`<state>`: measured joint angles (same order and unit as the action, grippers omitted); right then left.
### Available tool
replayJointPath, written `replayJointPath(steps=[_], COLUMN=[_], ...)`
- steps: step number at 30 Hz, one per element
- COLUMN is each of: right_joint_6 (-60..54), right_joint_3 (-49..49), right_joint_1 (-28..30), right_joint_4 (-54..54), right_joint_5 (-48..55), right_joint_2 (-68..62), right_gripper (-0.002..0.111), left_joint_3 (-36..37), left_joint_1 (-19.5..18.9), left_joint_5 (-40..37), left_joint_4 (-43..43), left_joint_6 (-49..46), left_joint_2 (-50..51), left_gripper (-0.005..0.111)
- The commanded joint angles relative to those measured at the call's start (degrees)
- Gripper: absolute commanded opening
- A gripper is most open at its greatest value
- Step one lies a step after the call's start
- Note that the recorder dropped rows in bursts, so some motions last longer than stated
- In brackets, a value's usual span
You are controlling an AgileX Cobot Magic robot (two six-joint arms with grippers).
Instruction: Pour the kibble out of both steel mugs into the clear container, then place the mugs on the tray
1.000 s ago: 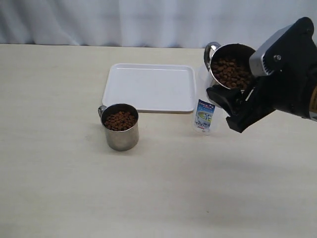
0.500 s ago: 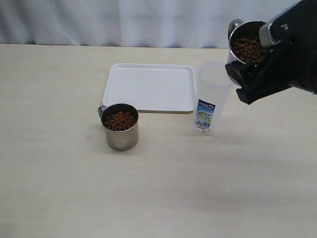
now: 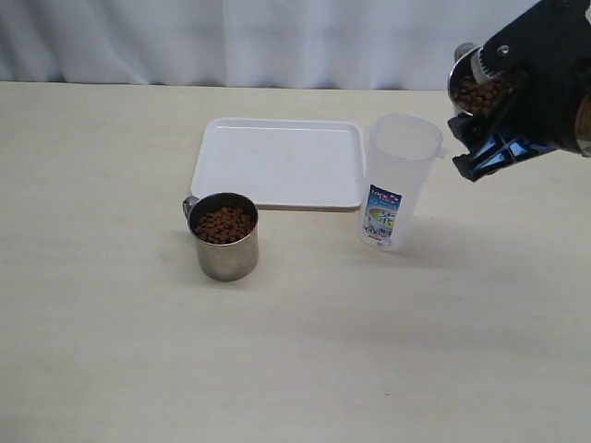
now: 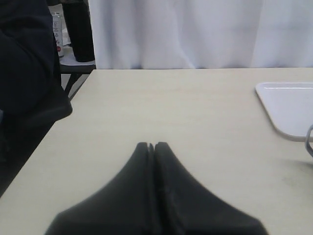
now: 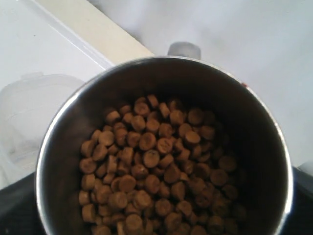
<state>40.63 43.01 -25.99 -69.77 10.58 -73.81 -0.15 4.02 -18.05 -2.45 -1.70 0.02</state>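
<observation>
My right gripper (image 3: pixel 482 152) is shut on a steel mug (image 3: pixel 474 86), held in the air just right of the clear container's (image 3: pixel 399 180) rim and tilted toward the camera. Brown kibble (image 5: pixel 151 181) fills this mug (image 5: pixel 234 117); the container (image 5: pixel 29 112) shows beyond its rim. The second steel mug (image 3: pixel 224 242) stands upright on the table in front of the white tray (image 3: pixel 277 161), with kibble (image 3: pixel 223 224) in it. The container stands upright at the tray's front right corner. My left gripper (image 4: pixel 152 145) is shut on nothing, well above the table, and out of the exterior view.
A white curtain hangs behind the table's far edge. In the left wrist view a corner of the tray (image 4: pixel 288 110) lies ahead, and a dark chair-like shape (image 4: pixel 29 73) stands off the table's edge.
My right gripper has carried its mug up and to the right, from in front of the container to beside its rim. The container now shows in full. The other mug has not moved.
</observation>
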Motion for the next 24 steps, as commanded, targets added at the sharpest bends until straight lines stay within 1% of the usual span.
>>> replayJointPath(steps=[1, 4, 10, 24], right_joint_6=[0.65, 0.53, 0.64, 0.31], right_joint_3=[3.99, 5.93, 6.29, 10.25], right_joint_1=[-0.15, -0.15, -0.15, -0.15], right_joint_4=[-3.15, -6.14, -11.04, -12.29], right_joint_5=[1.77, 1.77, 2.57, 4.22], right_joint_2=[-2.03, -3.98, -6.43, -12.01], right_gripper=[0.004, 0.004, 0.004, 0.004], left_joint_3=[0.15, 0.15, 0.15, 0.15], left_joint_1=[-0.04, -0.04, -0.04, -0.04], left_joint_5=[0.36, 0.36, 0.36, 0.36], left_joint_4=[0.06, 0.06, 0.06, 0.06], left_joint_6=[0.10, 0.10, 0.10, 0.10], left_joint_2=[-0.02, -0.02, -0.02, -0.02], left_gripper=[0.000, 0.000, 0.000, 0.000])
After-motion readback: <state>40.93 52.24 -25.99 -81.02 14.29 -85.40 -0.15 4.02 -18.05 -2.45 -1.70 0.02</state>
